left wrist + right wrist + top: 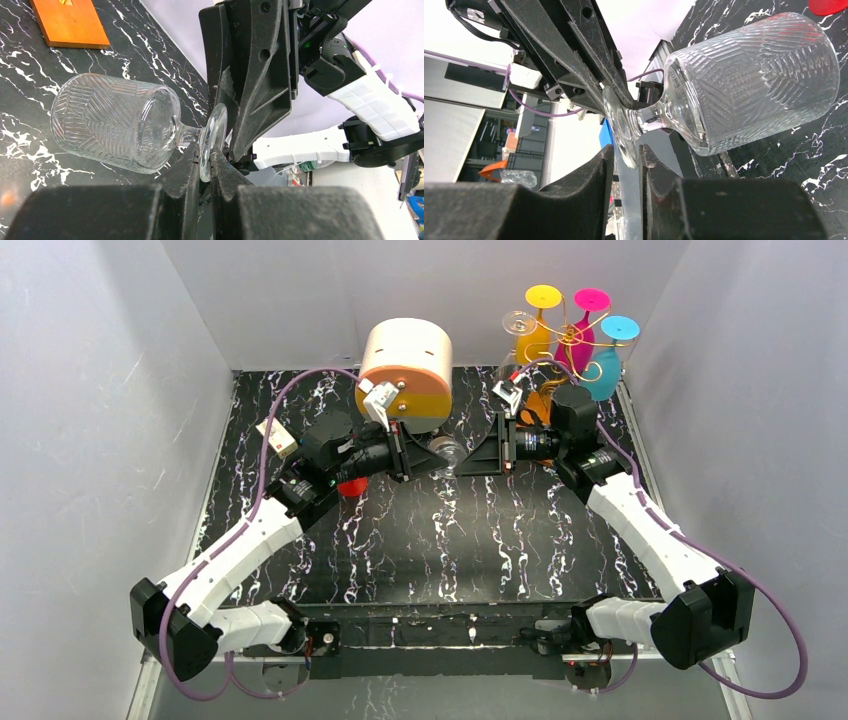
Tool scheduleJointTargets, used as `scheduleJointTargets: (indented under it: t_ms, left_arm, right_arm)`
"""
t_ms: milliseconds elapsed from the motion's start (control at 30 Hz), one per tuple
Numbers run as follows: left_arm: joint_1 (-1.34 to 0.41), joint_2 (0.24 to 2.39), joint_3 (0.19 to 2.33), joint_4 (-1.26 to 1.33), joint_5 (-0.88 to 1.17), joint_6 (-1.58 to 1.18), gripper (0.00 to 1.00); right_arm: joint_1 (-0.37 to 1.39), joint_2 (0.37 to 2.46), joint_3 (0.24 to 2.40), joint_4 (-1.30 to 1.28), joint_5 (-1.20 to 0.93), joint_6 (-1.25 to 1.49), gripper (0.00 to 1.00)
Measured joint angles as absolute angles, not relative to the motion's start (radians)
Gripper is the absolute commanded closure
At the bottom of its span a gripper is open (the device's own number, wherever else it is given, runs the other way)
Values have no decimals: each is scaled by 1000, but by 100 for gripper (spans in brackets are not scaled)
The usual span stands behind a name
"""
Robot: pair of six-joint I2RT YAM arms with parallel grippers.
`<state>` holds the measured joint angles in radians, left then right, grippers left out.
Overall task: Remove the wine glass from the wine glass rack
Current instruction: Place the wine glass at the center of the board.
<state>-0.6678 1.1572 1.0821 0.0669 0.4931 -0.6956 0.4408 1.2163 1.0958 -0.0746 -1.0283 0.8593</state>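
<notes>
Top external: wine glass (447, 452) upside down at frame centre, clear of the wine glass rack (570, 335) at upper right.
My left hand (205, 167) pinches its foot; right hand (626, 160) brackets that rim, grip I can't tell. I'd seat right before loosening left.

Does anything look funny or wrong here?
No. The clear wine glass is held upside down, not hanging on the wine glass rack. The left end effector pinches its foot, and the right end effector straddles the same foot.
</notes>
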Motion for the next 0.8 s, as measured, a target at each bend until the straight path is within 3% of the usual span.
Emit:
scheduleJointTargets:
  t_ms: [467, 667, 800]
  left_arm:
    - [-668, 1135, 1059, 109, 473, -711, 100]
    - [-667, 1129, 1057, 125, 463, -723, 100]
    - [-667, 1124, 1053, 127, 462, -738, 100]
  right_arm:
    - [461, 1214, 1029, 109, -1005, 970, 77]
    - [464, 1201, 999, 194, -993, 992, 99]
    - [465, 1195, 986, 230, -998, 985, 99]
